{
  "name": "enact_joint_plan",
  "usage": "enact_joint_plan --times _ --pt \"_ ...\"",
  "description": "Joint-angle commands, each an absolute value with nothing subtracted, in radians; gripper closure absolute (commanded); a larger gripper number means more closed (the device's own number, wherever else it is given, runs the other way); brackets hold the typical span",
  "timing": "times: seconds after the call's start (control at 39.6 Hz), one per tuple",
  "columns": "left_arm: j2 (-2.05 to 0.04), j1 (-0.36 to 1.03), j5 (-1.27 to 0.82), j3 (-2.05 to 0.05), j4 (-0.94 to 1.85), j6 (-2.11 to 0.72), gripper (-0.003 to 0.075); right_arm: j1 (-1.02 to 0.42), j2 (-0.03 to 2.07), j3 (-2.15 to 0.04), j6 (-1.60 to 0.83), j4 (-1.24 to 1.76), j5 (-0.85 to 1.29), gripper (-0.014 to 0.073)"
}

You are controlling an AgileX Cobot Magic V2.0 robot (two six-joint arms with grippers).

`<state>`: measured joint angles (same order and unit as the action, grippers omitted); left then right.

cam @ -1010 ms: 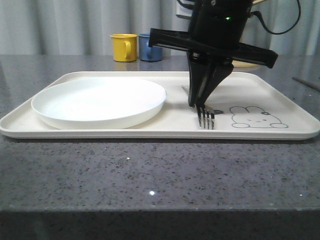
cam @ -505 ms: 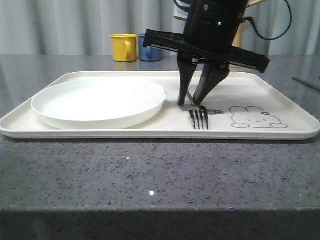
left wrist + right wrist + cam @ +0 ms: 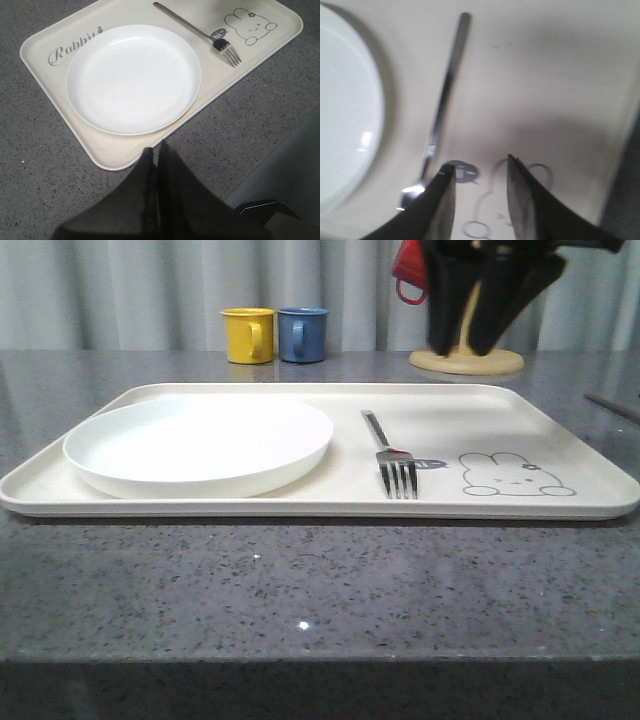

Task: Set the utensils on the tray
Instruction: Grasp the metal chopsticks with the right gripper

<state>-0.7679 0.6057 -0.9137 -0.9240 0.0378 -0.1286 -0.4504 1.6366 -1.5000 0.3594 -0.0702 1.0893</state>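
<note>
Right at the near edge, the speckled dark grey stone surface (image 3: 300,590) lies bare in front of the large cream rectangular tray with rounded corners and a low rim (image 3: 250,507). On the tray's left half rests a round white plate (image 3: 198,443). Just to the right of the plate lies the slim shiny silver four-tined fork (image 3: 392,454), flat on the tray, tines toward the near rim and handle running away toward the far side. Its head sits beside a small grey speech bubble, and right of that is the grey bunny drawing (image 3: 515,476).

From the left wrist camera the left gripper (image 3: 159,165) hangs over the surface off the tray's edge by the plate, its dark jaws pressed together with nothing between them. The word "Rabbit" shows partly behind the plate there.

The right gripper (image 3: 477,195) hovers above the tray over the bunny drawing, jaws parted and holding nothing, clear of the fork.

Farther back on the surface stand a yellow mug (image 3: 247,335) and a blue mug (image 3: 302,334), touching or nearly so, and to the right a round pale wooden base (image 3: 466,361).
</note>
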Motion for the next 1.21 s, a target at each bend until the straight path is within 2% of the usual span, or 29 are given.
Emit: enact_joint_plan --times 0.0,0.23,0.45,1.19 --pt "-0.763 0.613 -0.844 -0.950 0.043 -0.119 0.0738 -0.362 1.563 -1.509 0.276 -0.124 1.128 0.0306" --pt "-0.763 0.613 -0.844 -0.950 0.043 -0.119 0.0738 -0.122 1.557 -1.480 0.069 -0.051 1.166 0.0306" --pt "-0.763 0.613 -0.844 -0.950 0.043 -0.119 0.0738 0.011 1.579 -1.467 0.021 -0.047 1.164 0.0306" --pt "-0.763 0.613 -0.842 -0.950 0.043 -0.119 0.0738 0.043 1.745 -1.467 -0.029 -0.044 1.097 0.0306"
